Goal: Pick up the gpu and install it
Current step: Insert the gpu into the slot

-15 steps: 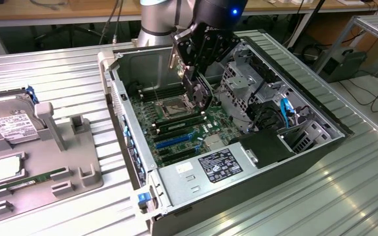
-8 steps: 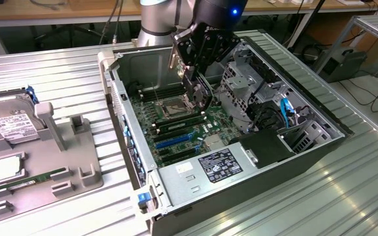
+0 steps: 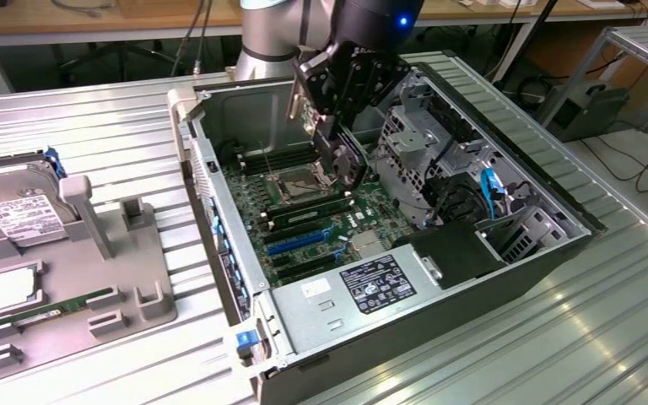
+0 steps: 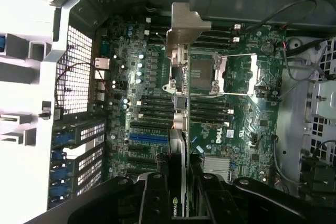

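- Gripper (image 4: 178, 178) closed partway on gpu (image 4: 180, 124), card held edge-on.
- Hangs inside open computer case (image 3: 526, 152), over motherboard (image 4: 247, 124) by CPU socket (image 4: 202, 74).
- Case also holding power supply (image 3: 375, 283).
- Grey tray (image 3: 155, 287), exterior view's left: hard drive (image 3: 14, 211), RAM stick (image 3: 54, 308), processor chip (image 3: 11, 287).
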